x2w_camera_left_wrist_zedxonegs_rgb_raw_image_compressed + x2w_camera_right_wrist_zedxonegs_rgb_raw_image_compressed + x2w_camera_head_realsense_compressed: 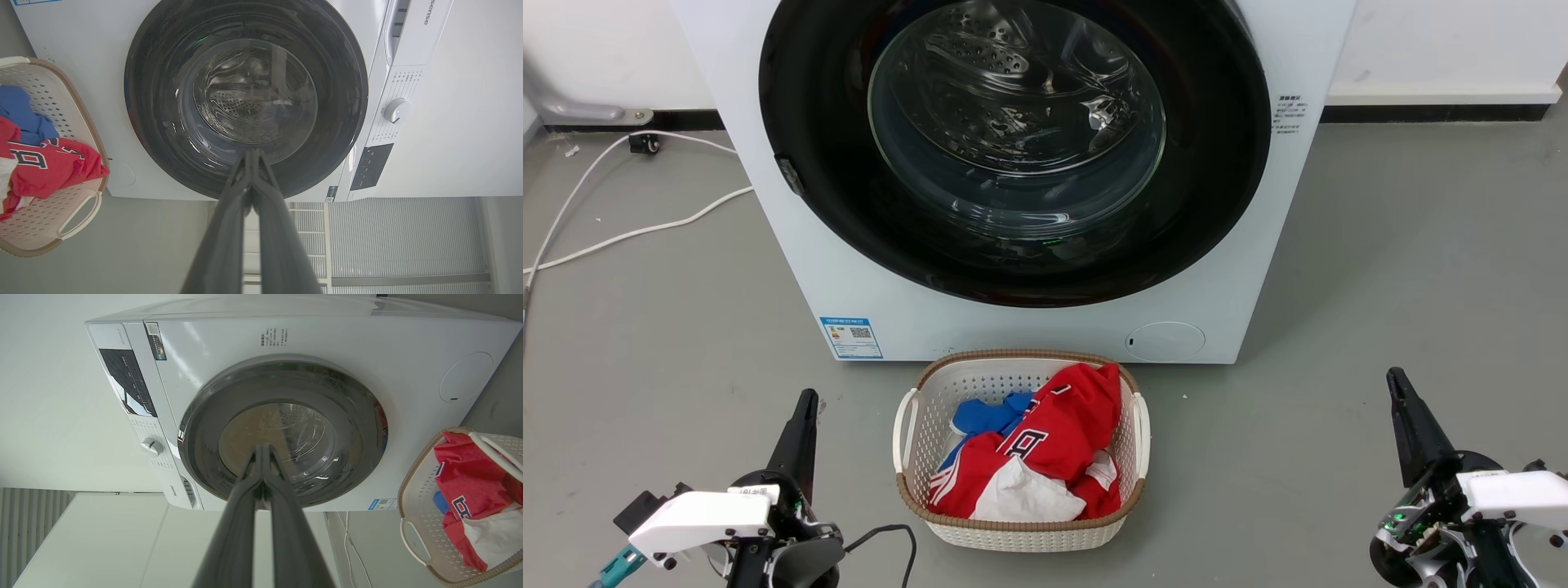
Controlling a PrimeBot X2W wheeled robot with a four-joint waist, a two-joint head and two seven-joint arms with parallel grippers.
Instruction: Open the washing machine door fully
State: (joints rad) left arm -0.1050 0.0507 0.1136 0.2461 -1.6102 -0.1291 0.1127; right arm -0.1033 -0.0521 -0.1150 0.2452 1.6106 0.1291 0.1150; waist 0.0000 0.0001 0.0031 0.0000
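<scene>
facing the washing machine door (1013,147), left tool (808,398) and right tool (1394,376) sit closed, empty.

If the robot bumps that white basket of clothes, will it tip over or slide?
Probably slide: the basket looks wide and low on a smooth floor. Likely light too, being holey plastic holding only soft clothes.

The left gripper (805,406) sits low at the left of the head view, fingers pointing up, tips pressed together, holding nothing; the right gripper (1398,388) sits low at the right, fingers likewise upward, tips together, empty.
</scene>
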